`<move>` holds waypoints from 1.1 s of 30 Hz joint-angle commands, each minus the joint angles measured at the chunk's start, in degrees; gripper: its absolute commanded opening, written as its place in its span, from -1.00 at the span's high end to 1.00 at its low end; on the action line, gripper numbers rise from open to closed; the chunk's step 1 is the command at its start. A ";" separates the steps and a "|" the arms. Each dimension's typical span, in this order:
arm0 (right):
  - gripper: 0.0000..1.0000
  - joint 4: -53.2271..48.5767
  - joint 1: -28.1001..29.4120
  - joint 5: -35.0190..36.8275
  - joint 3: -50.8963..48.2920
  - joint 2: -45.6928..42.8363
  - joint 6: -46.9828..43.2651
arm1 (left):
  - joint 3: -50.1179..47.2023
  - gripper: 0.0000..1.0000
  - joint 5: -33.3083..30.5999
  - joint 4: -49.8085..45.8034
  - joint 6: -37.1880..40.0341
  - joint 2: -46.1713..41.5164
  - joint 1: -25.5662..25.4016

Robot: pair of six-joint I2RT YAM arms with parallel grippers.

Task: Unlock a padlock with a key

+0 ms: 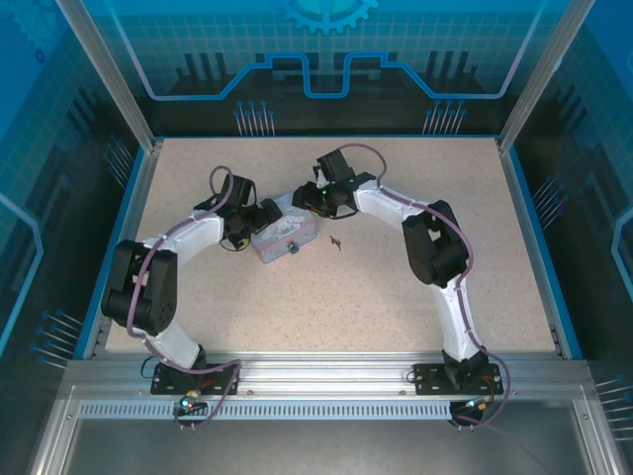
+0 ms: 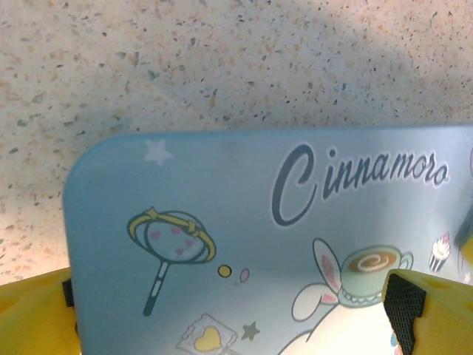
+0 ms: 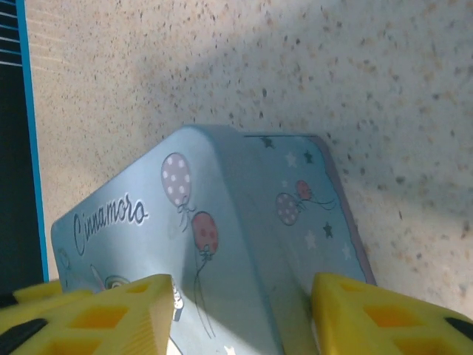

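The pale blue cartoon-printed tin (image 1: 285, 236) lies mid-table. A tiny dark padlock (image 1: 293, 248) hangs at the tin's near side. The key (image 1: 337, 241) is a small dark sliver lying loose on the table just right of the tin. My left gripper (image 1: 259, 220) sits at the tin's left end. In the left wrist view it (image 2: 229, 325) is open wide, its yellow fingers (image 2: 33, 314) spread over the lid (image 2: 222, 200). My right gripper (image 1: 309, 203) is at the tin's far right end. Its jaws (image 3: 244, 318) are open, either side of the tin's edge (image 3: 244, 244).
The speckled table (image 1: 396, 287) stretches out in front of and to the right of the tin. A blue raised rim (image 1: 524, 237) bounds the table, with transparent enclosure walls beyond. Both arm bases are bolted to the near rail.
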 commanded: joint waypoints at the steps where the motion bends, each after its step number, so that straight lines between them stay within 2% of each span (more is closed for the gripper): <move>1: -0.14 2.54 3.63 -8.54 -4.22 -3.71 2.03 | 2.15 -0.98 7.89 6.55 2.23 0.86 -0.62; 4: -0.35 3.36 3.58 -7.09 -6.75 -6.37 1.93 | 1.79 -0.98 7.24 5.83 3.14 -0.08 0.16; 7: -0.46 2.75 2.99 -4.10 -8.53 -9.15 0.93 | 0.98 -0.98 6.75 5.50 3.70 -1.38 1.37; 15: -0.45 -1.91 -0.23 0.91 -13.37 -16.52 -5.19 | -2.73 -0.98 6.75 5.33 4.13 -6.08 6.01; 20: -0.30 -8.65 -1.68 5.43 -14.19 -17.41 -13.91 | -4.69 -0.98 6.11 3.15 4.15 -10.80 6.65; 26: 0.19 -12.83 -2.47 10.26 -15.99 -15.21 -22.68 | -8.32 -0.98 9.21 0.70 1.54 -17.85 6.23; 33: 0.29 -12.07 -2.59 11.38 -17.74 -13.93 -32.23 | -10.04 -0.98 11.01 -1.68 0.23 -23.79 4.25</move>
